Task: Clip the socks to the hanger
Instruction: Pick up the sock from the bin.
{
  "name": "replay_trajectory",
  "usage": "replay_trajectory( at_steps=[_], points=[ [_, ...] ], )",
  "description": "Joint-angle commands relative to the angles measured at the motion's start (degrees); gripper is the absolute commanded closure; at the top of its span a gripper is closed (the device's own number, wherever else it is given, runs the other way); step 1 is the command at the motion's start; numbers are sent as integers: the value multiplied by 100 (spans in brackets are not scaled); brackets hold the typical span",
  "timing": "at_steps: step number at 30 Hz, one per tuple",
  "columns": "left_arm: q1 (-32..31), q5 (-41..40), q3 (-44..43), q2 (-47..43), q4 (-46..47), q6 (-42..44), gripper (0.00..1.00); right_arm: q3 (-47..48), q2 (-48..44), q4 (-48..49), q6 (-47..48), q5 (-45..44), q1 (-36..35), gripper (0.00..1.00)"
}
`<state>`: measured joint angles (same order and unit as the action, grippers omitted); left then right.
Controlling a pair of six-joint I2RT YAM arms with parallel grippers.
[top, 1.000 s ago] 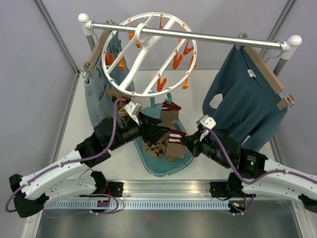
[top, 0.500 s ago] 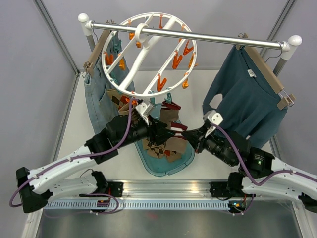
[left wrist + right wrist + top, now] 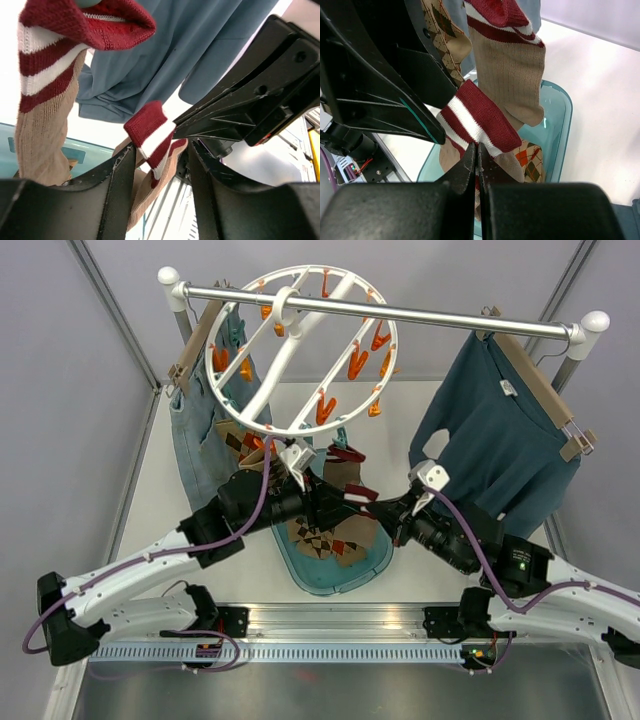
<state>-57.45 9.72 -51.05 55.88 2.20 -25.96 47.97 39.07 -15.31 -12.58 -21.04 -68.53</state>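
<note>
The white ring hanger point(image 3: 262, 380) with orange and teal pins hangs from the rail. One tan sock with a red-and-white cuff point(image 3: 345, 462) point(image 3: 506, 65) point(image 3: 47, 95) dangles below it. My right gripper point(image 3: 388, 514) point(image 3: 478, 149) is shut on the striped cuff of a second sock point(image 3: 480, 125) point(image 3: 154, 134), held above the tray. My left gripper point(image 3: 350, 502) point(image 3: 157, 152) is open, its fingers either side of that same cuff, with a gap showing on the right side. More argyle socks point(image 3: 325, 540) point(image 3: 532, 162) lie in the tray.
A teal tray point(image 3: 378, 562) point(image 3: 562, 125) sits between the arms. Blue-grey jeans point(image 3: 190, 430) hang at the left of the rail point(image 3: 450, 318) and a teal sweater point(image 3: 495, 440) point(image 3: 180, 45) at the right, both on wooden hangers.
My left gripper has moved right to the cuff held by my right gripper, and its jaws have narrowed around it. The right gripper has lifted the sock slightly.
</note>
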Motion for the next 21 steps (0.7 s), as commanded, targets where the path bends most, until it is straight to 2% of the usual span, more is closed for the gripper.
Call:
replay_trajectory(
  at_steps=[1, 5, 11, 13, 14, 17, 18, 20, 21],
  points=[
    [15, 224, -239, 107, 290, -182, 50, 292, -57, 99, 63, -85, -37, 100],
    [23, 206, -239, 151, 334, -182, 51, 354, -49, 63, 54, 12, -37, 100],
    [15, 215, -309, 143, 422, -182, 61, 336, 4, 11, 54, -32, -29, 100],
    [23, 232, -336, 160, 422, -173, 69, 328, 22, 11, 54, -41, -37, 100],
    [15, 233, -371, 204, 422, -173, 78, 336, 30, 2, 45, -50, -37, 100],
    [15, 285, -415, 231, 413, -164, 94, 371, 92, -77, 45, -120, -37, 99],
    [6, 277, -415, 239, 413, -164, 97, 424, 101, -112, 45, -233, -37, 97],
    [15, 268, -406, 222, 431, -147, 98, 520, 162, -235, 36, -391, -37, 83],
    [15, 242, -397, 178, 448, -147, 98, 538, 180, -279, 1, -619, -37, 72]
  ],
)
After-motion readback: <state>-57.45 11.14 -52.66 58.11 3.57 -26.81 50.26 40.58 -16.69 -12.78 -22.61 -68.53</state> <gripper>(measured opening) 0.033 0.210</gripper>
